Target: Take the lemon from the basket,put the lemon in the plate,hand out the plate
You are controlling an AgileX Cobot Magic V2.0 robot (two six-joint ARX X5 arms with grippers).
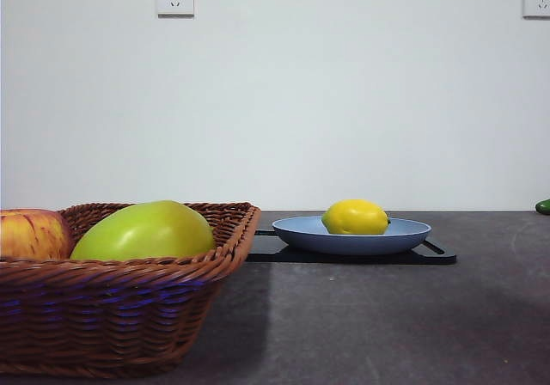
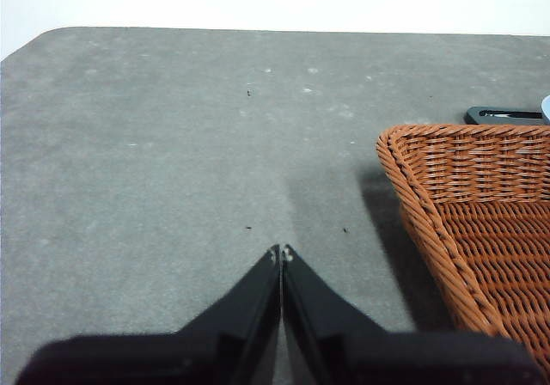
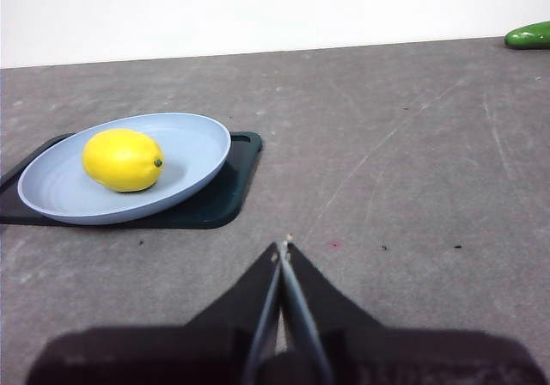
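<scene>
Front view has the lemon (image 1: 355,217) lying in the plate (image 1: 351,237); right gripper (image 3: 282,249) closed, empty, apart; tilting the plate could roll it off.

lemon (image 1: 355,217): yellow, lying in plate | plate (image 1: 351,236): light-blue, upright | basket (image 1: 112,316): brown wicker, well apart
</scene>
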